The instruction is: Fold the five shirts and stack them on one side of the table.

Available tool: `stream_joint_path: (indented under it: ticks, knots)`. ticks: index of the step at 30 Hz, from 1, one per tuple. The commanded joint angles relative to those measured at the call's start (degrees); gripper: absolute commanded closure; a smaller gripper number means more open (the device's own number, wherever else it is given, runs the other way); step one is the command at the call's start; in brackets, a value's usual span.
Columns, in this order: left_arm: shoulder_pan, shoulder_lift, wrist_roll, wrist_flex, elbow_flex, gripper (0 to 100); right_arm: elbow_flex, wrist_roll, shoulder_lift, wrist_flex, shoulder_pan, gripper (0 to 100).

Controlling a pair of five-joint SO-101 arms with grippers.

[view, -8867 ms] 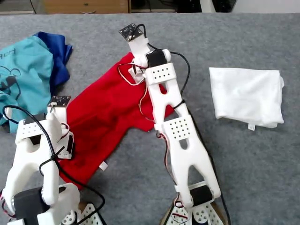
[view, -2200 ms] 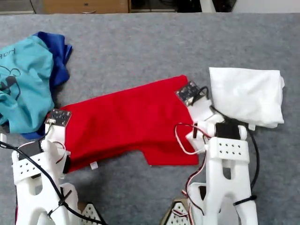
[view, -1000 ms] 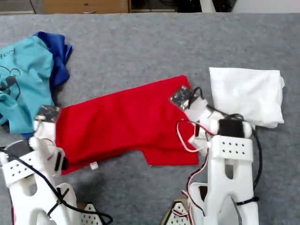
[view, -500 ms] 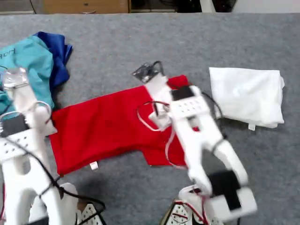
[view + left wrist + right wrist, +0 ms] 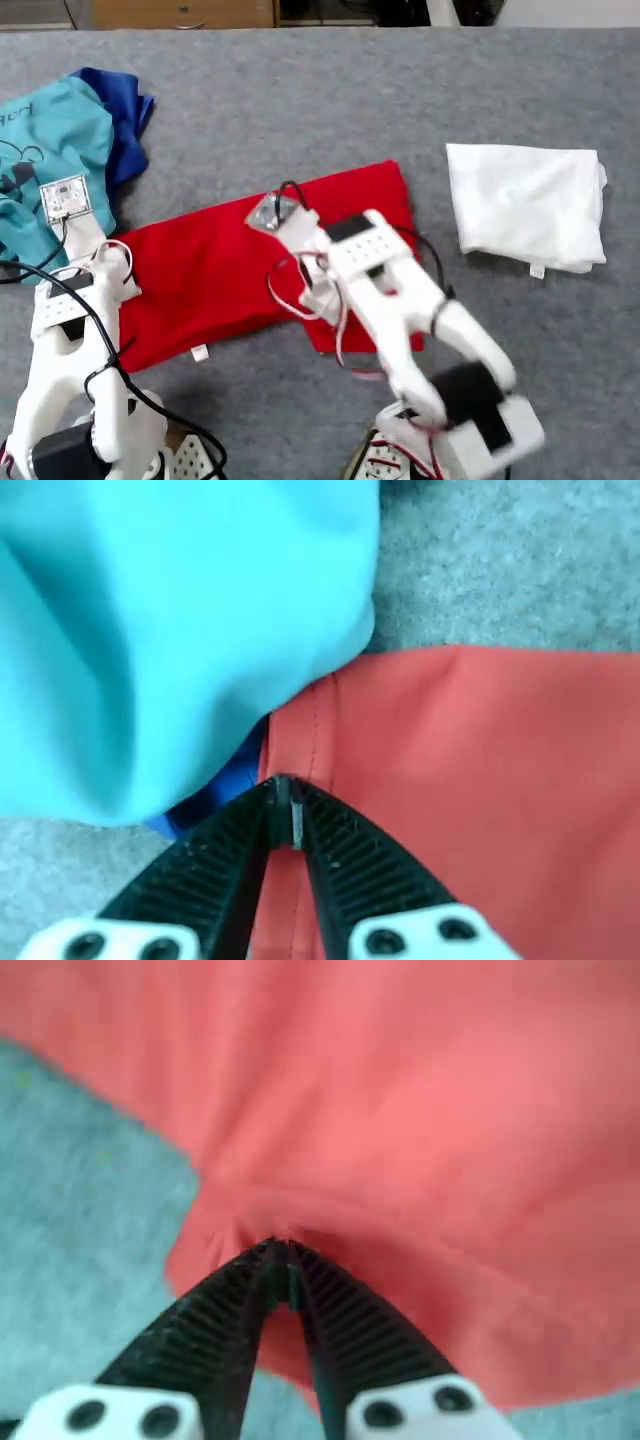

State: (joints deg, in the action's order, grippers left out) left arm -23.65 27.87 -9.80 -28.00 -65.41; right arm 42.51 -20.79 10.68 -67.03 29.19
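The step in hand looks like the fold of the red shirt (image 5: 215, 270), which lies roughly flat across the middle of the grey table (image 5: 300, 90); both arms have hold of it.

The right gripper (image 5: 281, 1260) has its jaws pressed together on a puckered ridge of red cloth near an edge of the shirt, with bare table just beside it. The left gripper (image 5: 285, 805) has its jaws together right on the stitched hem at the shirt's left end; I judge it is pinching that hem, though the cloth there shows no pucker.

A folded white shirt (image 5: 525, 205) sits to the right, well apart, so that side is probably the stacking place. The teal shirt (image 5: 55, 150) and the blue shirt (image 5: 120, 120) lie crumpled at the far left (not yet folded, by the look of them).

The next move probably calls for lifting both pinched parts together and laying one edge across onto the other; the left arm (image 5: 70, 330) must take care not to drag the teal shirt, which lies just beside its hem.

The high view gives the layout, but the right arm (image 5: 385, 295) covers its own grip; the wrist views show the jaws, the pucker and a strip of blue under the teal.
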Motion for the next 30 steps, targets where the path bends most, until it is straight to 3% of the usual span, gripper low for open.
stream_joint_path:
  ticks: [1,7,12,15,23,30]
  knots:
    - [0.5,0.0,0.1,1.0,0.1,98,4.4,-3.0,12.4,-4.3,0.7,99.6]
    - [0.5,0.0,-1.1,0.7,0.0,98,8.0,-11.5,23.5,-8.2,0.0,99.5]
    - [0.5,0.0,-1.8,0.5,0.0,98,3.6,-12.0,21.8,-5.3,-10.9,99.5]
    - [0.5,0.0,-1.8,0.5,-0.1,98,4.4,-14.2,16.8,-1.7,-13.2,99.5]
    - [0.5,0.0,-2.1,0.5,-0.1,98,7.8,-15.3,2.5,3.6,-11.4,99.6]
    - [0.5,0.0,-2.2,0.5,-0.1,98,14.3,-15.4,7.4,0.9,-4.7,99.6]
